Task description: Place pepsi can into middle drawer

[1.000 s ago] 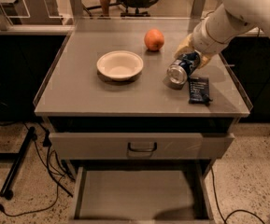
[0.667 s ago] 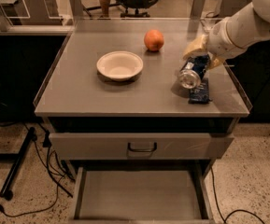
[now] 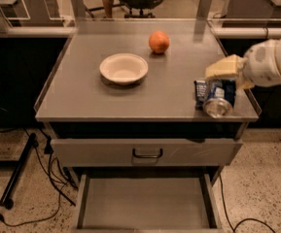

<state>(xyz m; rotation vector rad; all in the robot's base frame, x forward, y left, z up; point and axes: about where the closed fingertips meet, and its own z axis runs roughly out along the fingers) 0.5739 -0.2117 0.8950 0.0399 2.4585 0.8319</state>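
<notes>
The pepsi can is blue with a silver end facing me. It is tilted and held in the air over the table's front right corner. My gripper, with pale yellow fingers, is shut on the can from above and comes in from the right on a white arm. The middle drawer is pulled open below the table. It shows as a shallow grey tray with a bare floor, lower and to the left of the can.
A white bowl and an orange sit on the grey table top. A dark-blue snack packet lies partly behind the can. A shut drawer front with a black handle is above the open drawer. Cables and a stand lie on the floor at left.
My gripper has carried the can from the middle right of the table toward the front right corner, past the snack packet.
</notes>
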